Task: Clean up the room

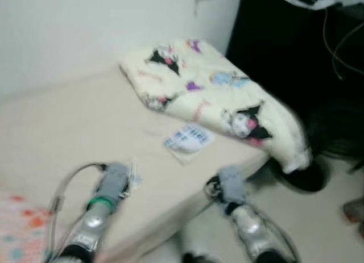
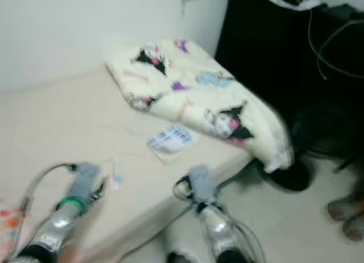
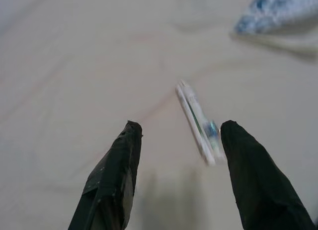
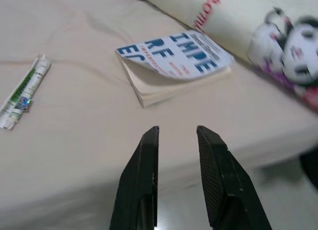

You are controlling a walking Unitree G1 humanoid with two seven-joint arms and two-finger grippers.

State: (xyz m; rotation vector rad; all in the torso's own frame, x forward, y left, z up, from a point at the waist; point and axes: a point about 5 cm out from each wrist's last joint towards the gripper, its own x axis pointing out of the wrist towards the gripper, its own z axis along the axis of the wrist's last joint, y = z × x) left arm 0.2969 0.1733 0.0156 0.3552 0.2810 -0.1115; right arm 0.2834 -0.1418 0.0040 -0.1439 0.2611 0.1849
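The left pincer hangs wide open and empty just above the bed, its fingers either side of two slim white pens lying flat on the sheet. The wrapper looks light, thin and slippery, so pinching it across its middle should serve best. The right pincer, narrowly open and empty, points at a soft paperback book beside the folded blanket; its curling cover is likely floppy, so take it by the spine.

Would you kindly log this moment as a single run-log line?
left gripper: open, over bed by pens | right gripper: open, facing book | blanket: folded on bed
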